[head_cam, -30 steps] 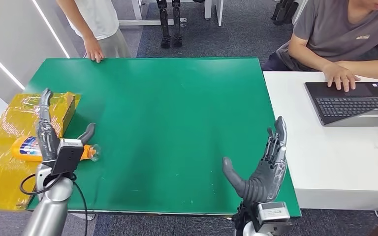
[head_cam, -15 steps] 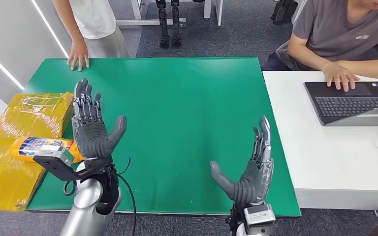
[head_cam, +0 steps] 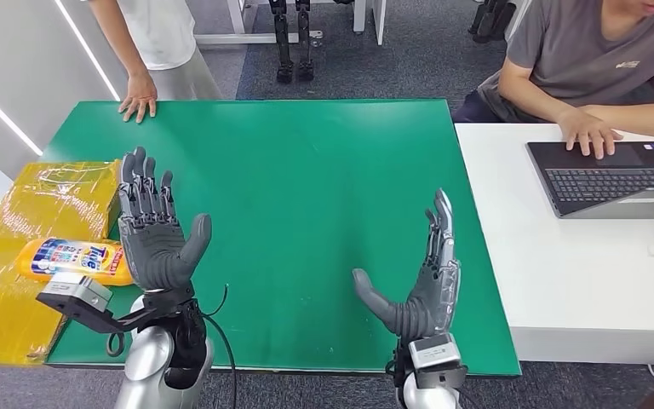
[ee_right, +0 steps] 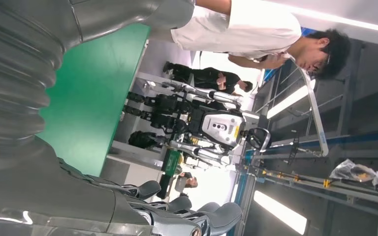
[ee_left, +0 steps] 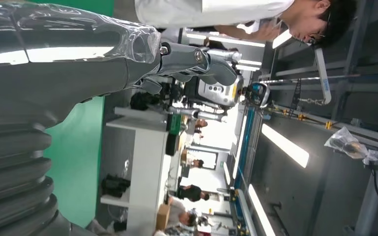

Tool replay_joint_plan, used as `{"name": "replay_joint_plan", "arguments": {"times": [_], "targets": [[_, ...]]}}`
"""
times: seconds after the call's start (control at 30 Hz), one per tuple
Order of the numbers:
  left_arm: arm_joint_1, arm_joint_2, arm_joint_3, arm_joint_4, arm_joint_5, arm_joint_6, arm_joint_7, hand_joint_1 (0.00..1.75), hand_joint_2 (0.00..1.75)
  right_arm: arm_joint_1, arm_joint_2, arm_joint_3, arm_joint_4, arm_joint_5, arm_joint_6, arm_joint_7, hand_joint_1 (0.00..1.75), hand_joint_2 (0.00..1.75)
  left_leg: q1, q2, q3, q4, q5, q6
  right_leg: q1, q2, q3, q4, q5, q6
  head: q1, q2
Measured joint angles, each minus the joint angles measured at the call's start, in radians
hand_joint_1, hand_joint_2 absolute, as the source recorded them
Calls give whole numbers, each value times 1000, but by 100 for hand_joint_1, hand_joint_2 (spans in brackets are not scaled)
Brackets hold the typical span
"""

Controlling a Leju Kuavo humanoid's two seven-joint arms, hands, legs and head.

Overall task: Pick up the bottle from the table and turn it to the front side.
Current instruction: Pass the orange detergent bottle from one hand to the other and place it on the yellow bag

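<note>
On the yellow box (head_cam: pixel 17 281) at left lies one bottle (head_cam: pixel 75 259); my left hand (head_cam: pixel 155 230) and right hand (head_cam: pixel 419 291) are spread wide, empty.

A person's hand (head_cam: pixel 139 96) rests on the green table (head_cam: pixel 306 170)

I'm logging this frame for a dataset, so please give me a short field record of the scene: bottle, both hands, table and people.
bottle: orange bottle, lying on its side on the yellow box, label up
left hand: open, raised, holding nothing
right hand: open, raised over the green table
people: one person's hand rests on the table's far edge; another types on a laptop
</note>
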Motion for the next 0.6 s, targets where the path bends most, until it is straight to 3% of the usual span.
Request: {"name": "replay_joint_plan", "arguments": {"times": [0.3, 0.6], "targets": [[45, -5, 28, -38, -66, 55, 0, 0, 175, -28, 9, -2, 50, -8, 22, -10, 0, 175, 0, 0, 0, 0, 0, 0, 0, 0, 0, 0, 0, 0, 0, 0], [65, -9, 34, -58, -84, 45, 0, 0, 175, -35, 11, -3, 67, -5, 24, -14, 0, 175, 0, 0, 0, 0, 0, 0, 0, 0, 0, 0, 0, 0, 0, 0]]}}
